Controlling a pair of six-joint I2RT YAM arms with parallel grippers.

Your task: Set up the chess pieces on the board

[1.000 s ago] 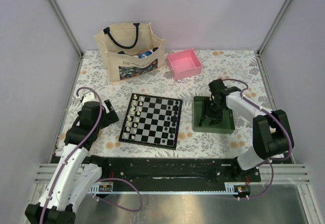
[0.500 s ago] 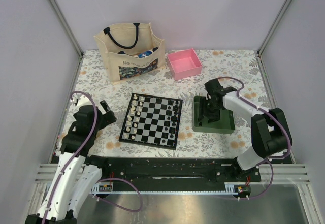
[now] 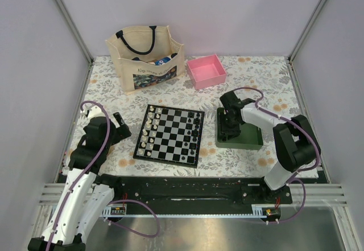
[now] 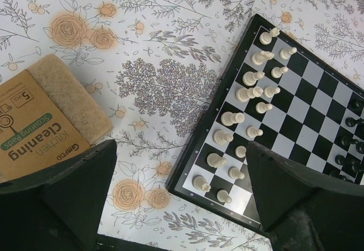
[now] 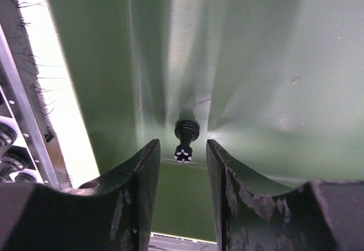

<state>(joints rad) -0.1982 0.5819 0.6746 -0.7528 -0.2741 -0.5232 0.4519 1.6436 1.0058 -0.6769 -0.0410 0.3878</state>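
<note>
Floral cloth covered the table (image 3: 256,71), with grey walls all round. At the back stood a tote bag (image 3: 145,57) and a pink box (image 3: 206,71). The board (image 3: 173,134) lay mid-table, slightly skewed. White pieces (image 4: 250,93) lined its left two columns, and many black pieces (image 3: 195,132) stood along its right edge.

Over in the green tray (image 3: 250,140), just right of the board, the right gripper (image 5: 182,144) was down at the tray's left end. Its fingers were narrowed to a slim gap either side of one black piece (image 5: 186,140) on the tray floor, not touching it. That piece's long axis ran along the line of the fingers, white-dotted end toward the wrist camera and round end away. Whether it stood or lay flat could not be told.

A second earlier that gripper had been nearer the tray's middle. It had since slid left toward the board side, with the elbow swinging in too.

The left gripper (image 4: 181,146) hung wide open and empty beside the board's left edge, with a scouring pad pack (image 4: 40,120) just to its left. That arm had drawn back a touch and then held its place.
</note>
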